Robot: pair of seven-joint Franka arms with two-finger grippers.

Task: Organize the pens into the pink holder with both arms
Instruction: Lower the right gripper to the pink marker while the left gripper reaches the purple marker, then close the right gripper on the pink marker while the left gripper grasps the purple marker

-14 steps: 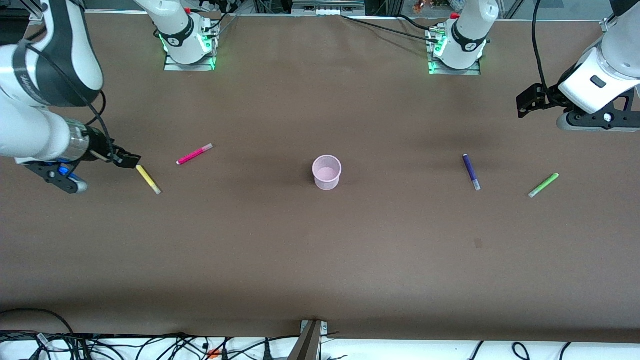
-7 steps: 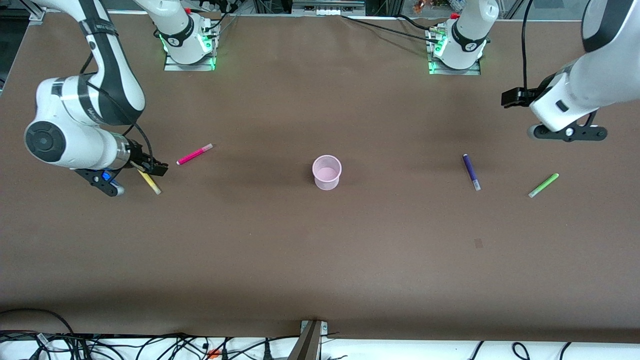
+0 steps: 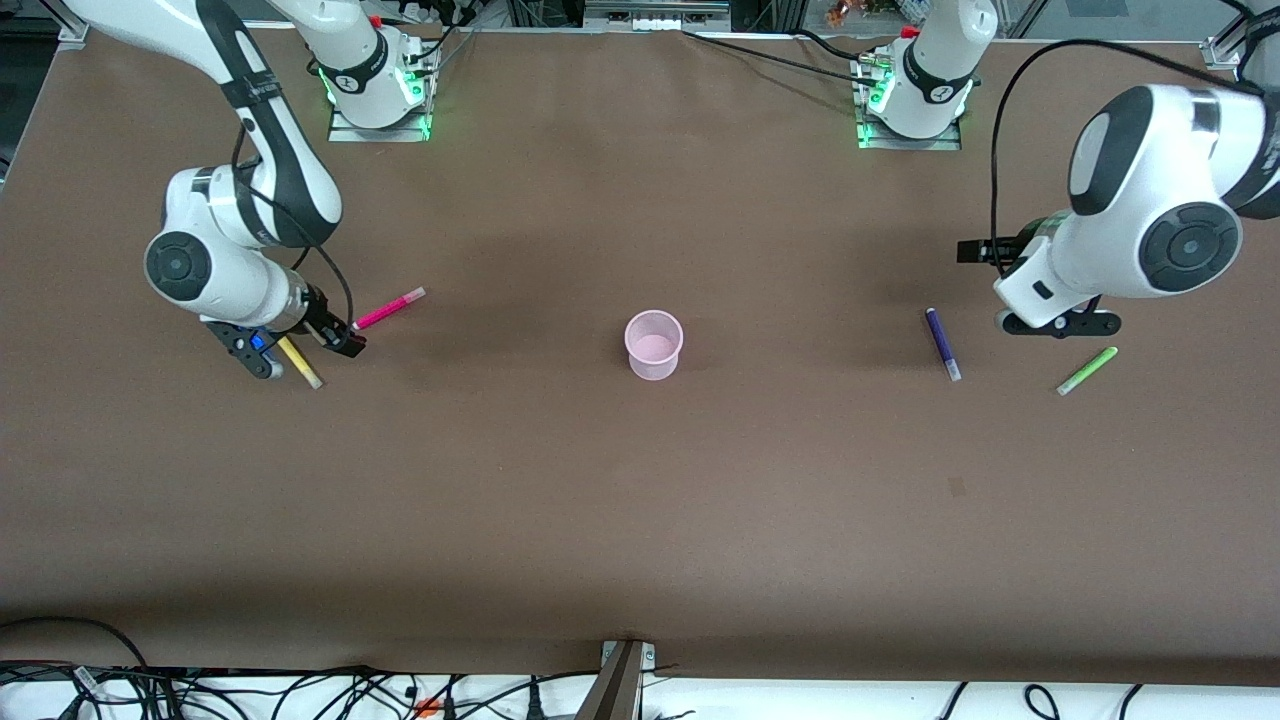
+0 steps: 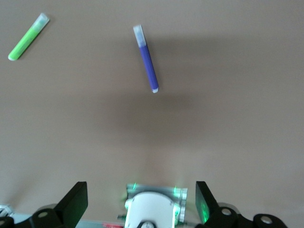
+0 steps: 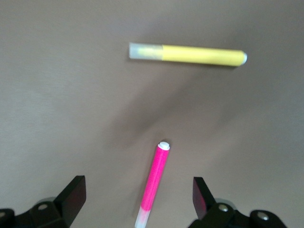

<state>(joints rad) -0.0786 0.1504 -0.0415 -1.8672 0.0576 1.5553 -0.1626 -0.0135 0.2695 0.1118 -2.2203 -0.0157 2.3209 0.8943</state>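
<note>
Front view, starting at my right arm's end of the table (image 3: 640, 520): my right end effector (image 3: 340, 340) hangs low over the table, its fingers apart with nothing between them, just above the lower tip of the pink pen (image 3: 389, 308). The yellow pen (image 3: 298, 361) lies flat beside it, nearer the front camera and closer to the table's end. The two pens are close together but not touching.

In the right wrist view the pink pen (image 5: 153, 183) runs up the middle between my two spread fingers (image 5: 71, 197), and the yellow pen (image 5: 187, 54) lies crosswise past its tip.

The holder (image 3: 654, 344) stands upright in the middle of the table, with no pen in it, well apart from all four pens.

Toward my left arm's end lie the purple pen (image 3: 942, 343) and then the green pen (image 3: 1087, 370), both flat and apart from each other. My left end effector (image 3: 975, 250) is up over the bare table, over neither pen, fingers wide apart and holding nothing. The left wrist view shows the purple pen (image 4: 146, 58) and green pen (image 4: 28, 36) past my open fingers (image 4: 75, 202).
</note>
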